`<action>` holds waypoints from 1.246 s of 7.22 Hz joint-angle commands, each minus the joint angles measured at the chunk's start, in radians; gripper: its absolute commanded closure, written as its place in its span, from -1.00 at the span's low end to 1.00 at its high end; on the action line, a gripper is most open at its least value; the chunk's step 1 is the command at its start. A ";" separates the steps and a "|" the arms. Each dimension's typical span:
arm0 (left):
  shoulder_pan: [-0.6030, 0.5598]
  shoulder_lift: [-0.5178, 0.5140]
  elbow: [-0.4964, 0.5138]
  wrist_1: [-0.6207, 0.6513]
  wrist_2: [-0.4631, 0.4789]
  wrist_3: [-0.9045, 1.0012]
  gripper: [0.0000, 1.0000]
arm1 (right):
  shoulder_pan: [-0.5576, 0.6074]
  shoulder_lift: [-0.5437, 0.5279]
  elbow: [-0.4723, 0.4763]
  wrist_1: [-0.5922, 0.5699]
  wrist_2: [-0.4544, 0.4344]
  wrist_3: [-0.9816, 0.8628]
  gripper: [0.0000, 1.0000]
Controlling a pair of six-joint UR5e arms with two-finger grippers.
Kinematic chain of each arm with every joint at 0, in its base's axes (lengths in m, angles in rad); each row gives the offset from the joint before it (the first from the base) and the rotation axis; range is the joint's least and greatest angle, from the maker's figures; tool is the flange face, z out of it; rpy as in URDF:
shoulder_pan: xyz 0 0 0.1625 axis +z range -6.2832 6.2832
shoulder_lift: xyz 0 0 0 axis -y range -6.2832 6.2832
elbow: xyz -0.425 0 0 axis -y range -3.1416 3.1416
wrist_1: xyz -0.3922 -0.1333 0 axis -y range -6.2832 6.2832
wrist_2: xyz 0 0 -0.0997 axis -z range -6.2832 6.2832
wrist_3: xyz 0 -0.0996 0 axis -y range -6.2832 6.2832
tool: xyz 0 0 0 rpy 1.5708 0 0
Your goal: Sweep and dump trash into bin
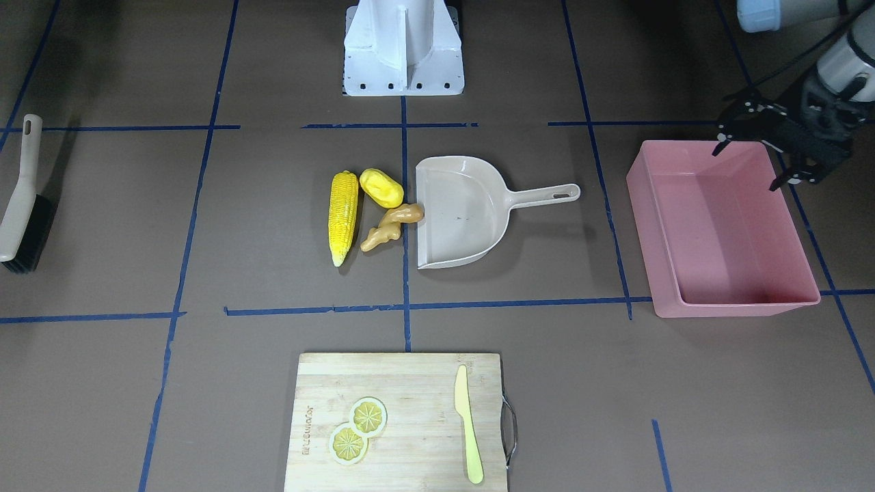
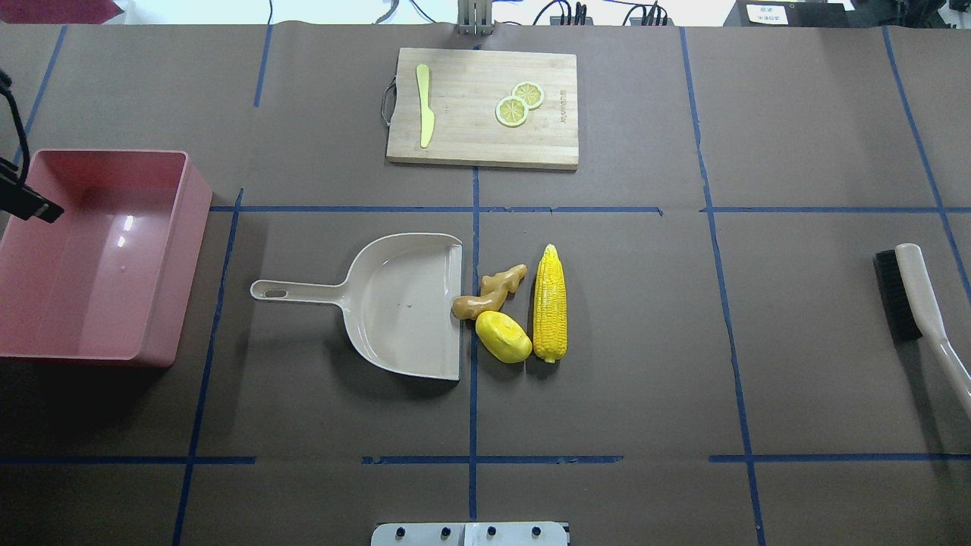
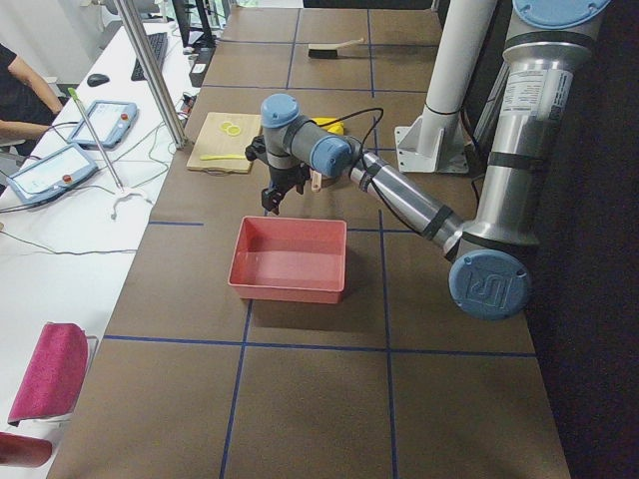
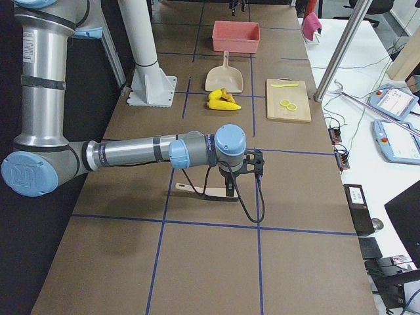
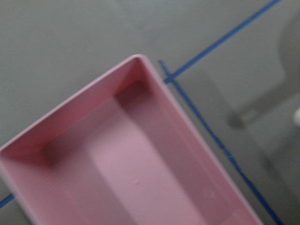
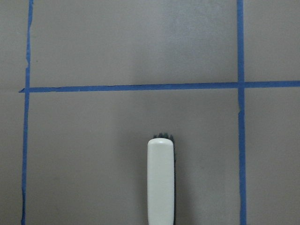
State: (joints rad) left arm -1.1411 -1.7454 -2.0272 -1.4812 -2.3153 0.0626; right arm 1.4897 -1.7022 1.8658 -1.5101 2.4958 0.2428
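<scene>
Sweep not begun by the look of it: corn cob (image 1: 344, 217), potato (image 1: 381, 188) and ginger (image 1: 393, 225) lie bunched on the table at the dustpan (image 1: 465, 212) mouth. The ginger touches its lip, the pan is empty, and the pink bin (image 1: 731, 307) sits empty well off on the robot's left. Left gripper (image 1: 748, 165) hangs above the bin, fingers spread, holding nothing; right gripper (image 4: 230, 186) is over the brush (image 1: 20, 212) handle, open too. Next move probably needs the right one down on the brush handle and the left across to the dustpan handle.
</scene>
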 commanded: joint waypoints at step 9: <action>0.083 -0.143 0.012 -0.004 -0.010 0.276 -1.00 | -0.385 -0.194 -0.046 0.360 -0.215 0.421 -0.98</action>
State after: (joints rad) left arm -1.0607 -1.8861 -2.0147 -1.4858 -2.3254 0.3365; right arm 1.1431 -1.8941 1.8665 -1.2104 2.3036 0.6322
